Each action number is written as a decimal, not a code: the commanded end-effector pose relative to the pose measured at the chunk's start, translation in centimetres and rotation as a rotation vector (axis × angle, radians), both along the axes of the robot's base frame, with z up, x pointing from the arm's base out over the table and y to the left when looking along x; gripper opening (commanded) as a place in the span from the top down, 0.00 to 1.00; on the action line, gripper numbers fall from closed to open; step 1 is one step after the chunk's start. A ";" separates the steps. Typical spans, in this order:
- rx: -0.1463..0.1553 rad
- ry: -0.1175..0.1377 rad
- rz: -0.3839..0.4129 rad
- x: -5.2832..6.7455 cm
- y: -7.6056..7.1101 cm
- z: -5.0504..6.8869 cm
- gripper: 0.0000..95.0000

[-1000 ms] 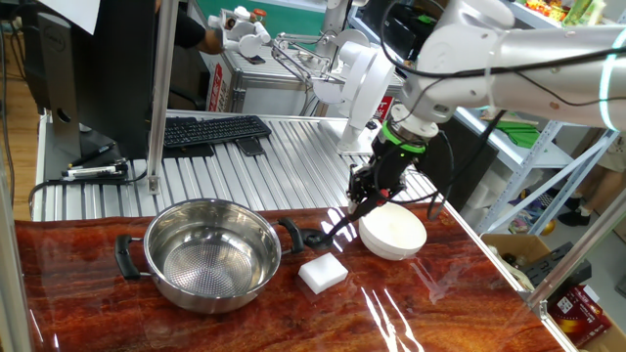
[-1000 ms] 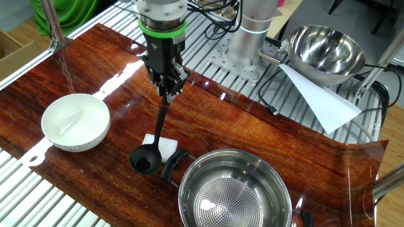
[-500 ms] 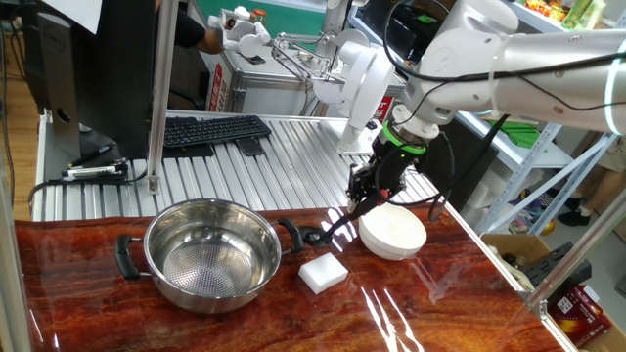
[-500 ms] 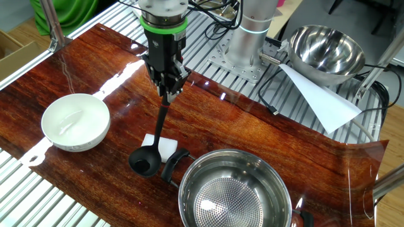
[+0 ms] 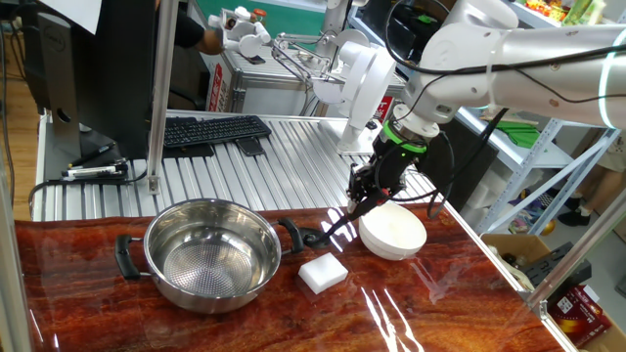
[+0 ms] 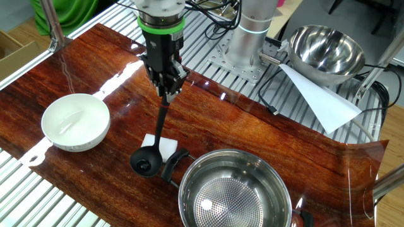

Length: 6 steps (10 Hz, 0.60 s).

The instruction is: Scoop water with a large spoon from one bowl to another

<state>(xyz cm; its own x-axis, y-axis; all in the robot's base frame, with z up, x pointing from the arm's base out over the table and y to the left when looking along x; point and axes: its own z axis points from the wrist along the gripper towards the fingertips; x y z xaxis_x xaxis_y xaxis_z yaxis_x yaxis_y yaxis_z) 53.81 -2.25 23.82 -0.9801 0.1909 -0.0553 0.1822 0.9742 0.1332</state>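
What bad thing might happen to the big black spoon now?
The gripper pinches the ladle only at the very top of its thin handle, so it might swing or slip. Its cup hangs beside the steel pot's black handle and the white block, so it might bump either. Carried water might spill before reaching the white bowl.

The black ladle point(image 6: 154, 136) hangs nearly upright, handle top pinched in the gripper point(image 6: 166, 90), its round cup just beside the steel pot's near handle; the steel pot point(image 6: 235, 190) sits upright, shiny, two black handles; the white bowl point(image 6: 75, 122) stands well apart from the pot, beyond the ladle.
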 end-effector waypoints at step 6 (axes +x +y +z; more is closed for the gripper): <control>0.009 -0.023 0.028 -0.2 0.0 0.0 1.00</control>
